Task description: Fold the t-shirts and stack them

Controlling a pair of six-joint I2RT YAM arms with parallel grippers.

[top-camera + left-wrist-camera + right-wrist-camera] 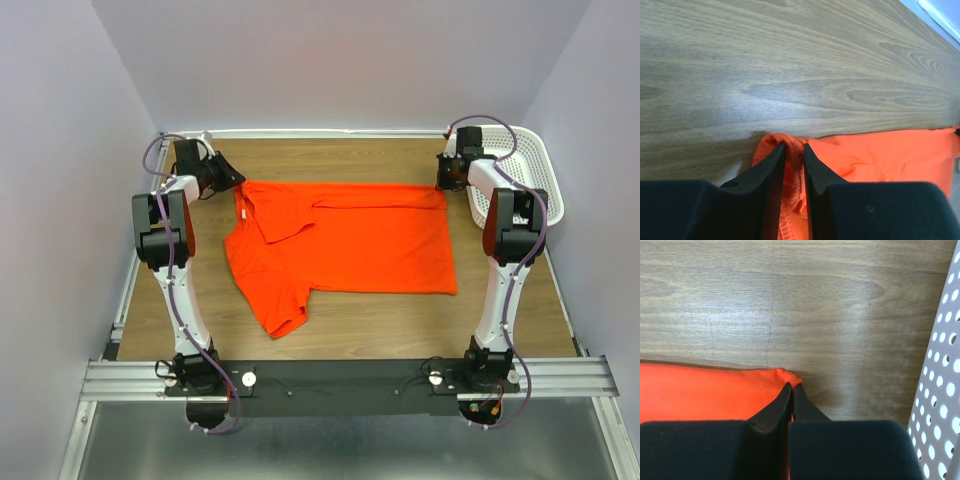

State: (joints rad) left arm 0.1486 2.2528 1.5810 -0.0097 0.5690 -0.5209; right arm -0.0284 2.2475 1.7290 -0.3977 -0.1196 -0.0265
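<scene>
Risk first: grip on the right looks thin. Right claw point(791, 390) is pressed together on the very tip of the far-right corner of the t-shirt point(350, 240), with only a sliver of cloth showing between the tips. A lift or pull toward the near side could slide that corner out, I'd guess, and the far edge would drop on that side.

Left claw point(794, 150) is at the far-left corner and narrowed onto a bunched ridge of cloth that fills the gap between its fingers point(769, 167). It's a thick, wrinkled bite. Can't tell how many layers are in it. If it has only the top layer, the fold comes out skewed or the layer underneath stays on the counter point(400, 320).

Shirt position: flat across the middle of the counter, collar end left, hem end right, far edge running between the two claws. Far sleeve looks folded in over the chest. Near sleeve point(280, 312) sticks out toward the near-left.

Other failure modes, as I read it:
- Uneven lift or the arms drifting apart tensions the far edge, and the weaker right pinch lets go first.
- The near sleeve drags or flips during the fold and ends up poking out of the packet.
- Bunching at the left corner carries into the crease, giving a lumpy fold and a poor stack.
- White basket point(525, 170) sits just right of the right arm, so an outward swing could clip it.
</scene>
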